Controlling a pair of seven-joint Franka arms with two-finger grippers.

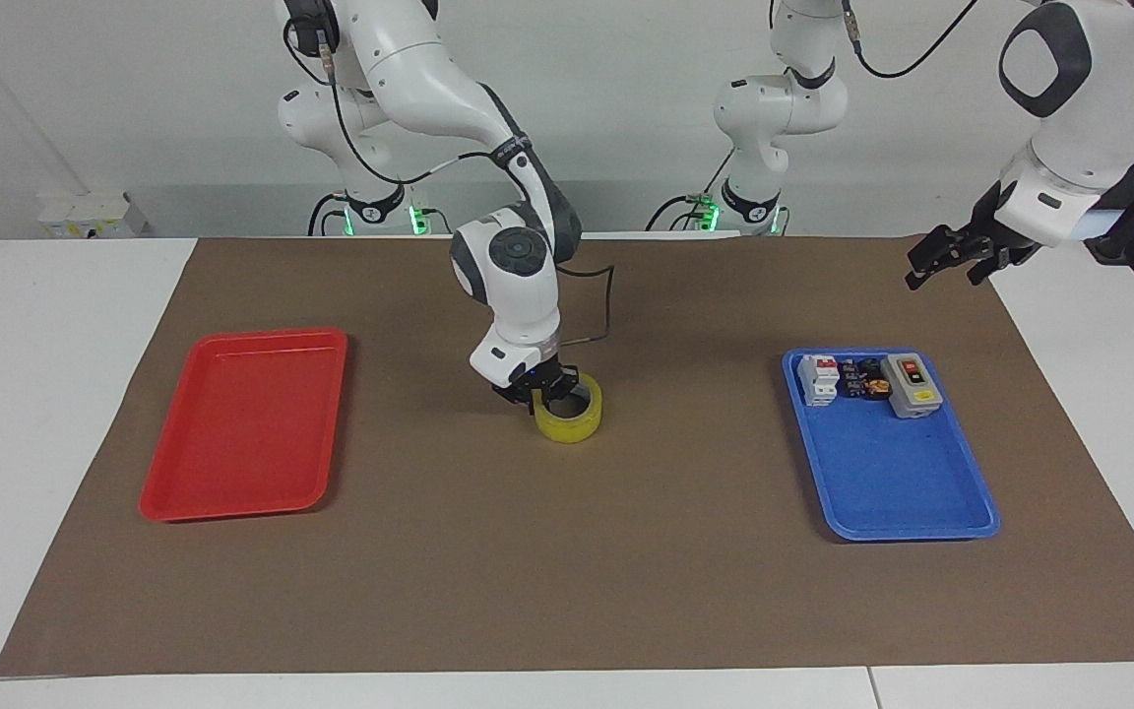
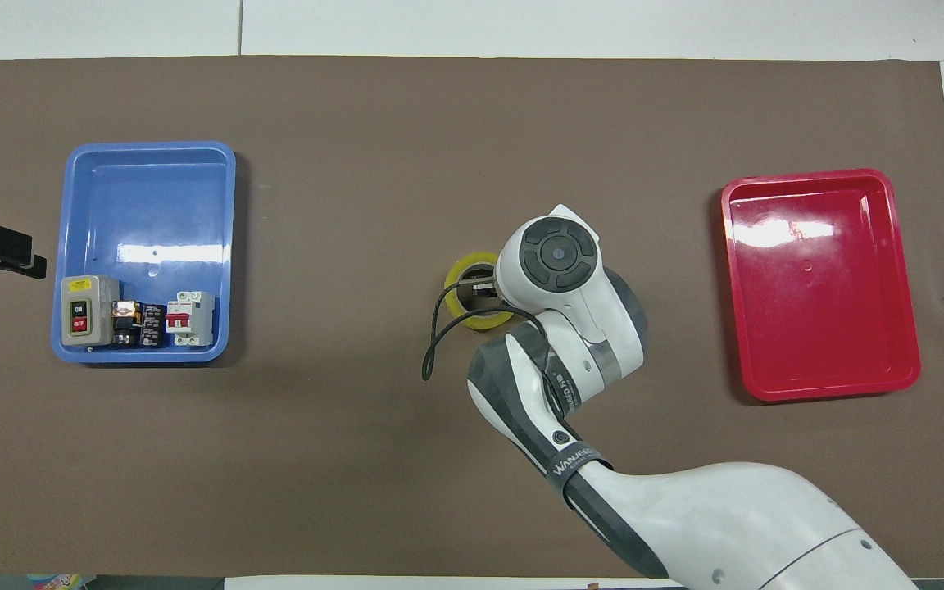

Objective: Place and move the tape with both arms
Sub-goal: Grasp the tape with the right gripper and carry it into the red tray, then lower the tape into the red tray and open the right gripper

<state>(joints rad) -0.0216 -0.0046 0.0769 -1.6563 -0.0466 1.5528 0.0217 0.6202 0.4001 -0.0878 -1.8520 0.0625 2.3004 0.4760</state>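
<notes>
Tape (image 1: 569, 412) sits mid-mat right under the right gripper (image 1: 540, 392), which is pinched on its wall with one finger down the hole, probably light, stiff and a bit slick so that wall's the spot, left gripper (image 1: 951, 258) waits wide open over the mat edge

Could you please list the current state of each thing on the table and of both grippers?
tape: flat on the mat, wall gripped.
right gripper: shut on the tape's wall.
left gripper: open, raised, holding nothing.
red tray: empty.
blue tray: switches in the end nearer the robots.
</notes>
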